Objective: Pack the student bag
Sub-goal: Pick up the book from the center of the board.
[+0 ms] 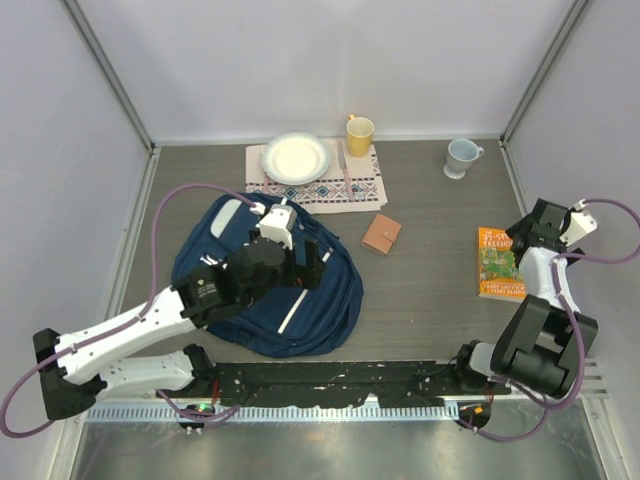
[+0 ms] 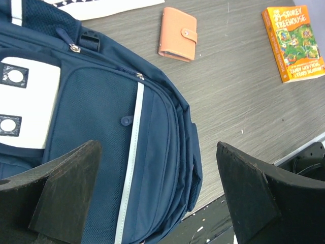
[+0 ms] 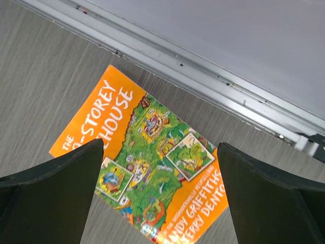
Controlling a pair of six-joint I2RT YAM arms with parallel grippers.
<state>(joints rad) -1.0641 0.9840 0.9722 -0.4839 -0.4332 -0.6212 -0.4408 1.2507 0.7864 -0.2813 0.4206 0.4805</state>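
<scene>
While both grippers hang wide open and empty, student bag (image 1: 330, 300) lies flat just left of orange wallet (image 1: 381, 234) (front pockets up); left gripper (image 2: 157, 162) hovers over it, right gripper (image 3: 160, 152) over Treehouse book (image 1: 500, 263), right of wallet.
</scene>
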